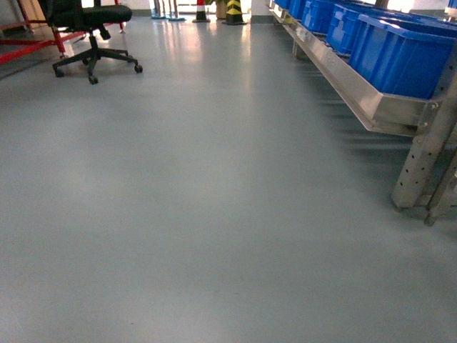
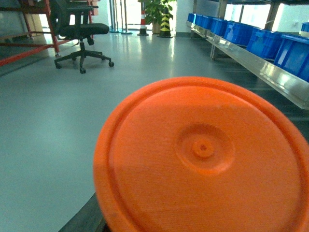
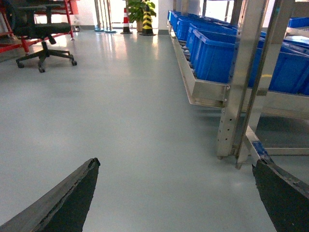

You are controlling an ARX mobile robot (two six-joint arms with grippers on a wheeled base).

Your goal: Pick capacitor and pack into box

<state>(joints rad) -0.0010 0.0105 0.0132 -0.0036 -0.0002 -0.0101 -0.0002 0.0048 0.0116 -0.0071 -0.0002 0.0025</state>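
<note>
A large round orange capacitor [image 2: 203, 154], seen end-on with a raised hub at its centre, fills most of the left wrist view and hangs above the floor. My left gripper is shut on it. Only one dark finger [image 2: 89, 220] shows, at the disc's lower left edge; the rest of the jaws are hidden behind it. My right gripper [image 3: 176, 193] is open over bare floor, its dark fingers [image 3: 67, 203] spread wide with nothing between them. Neither gripper appears in the head view. The box is out of view.
A metal rack [image 1: 371, 107] carrying blue bins [image 1: 400, 53] runs along the right, with its legs [image 3: 236, 96] close to my right gripper. A black office chair [image 1: 89, 28] and red frame stand at the far left. Striped posts [image 1: 234, 11] stand at the back.
</note>
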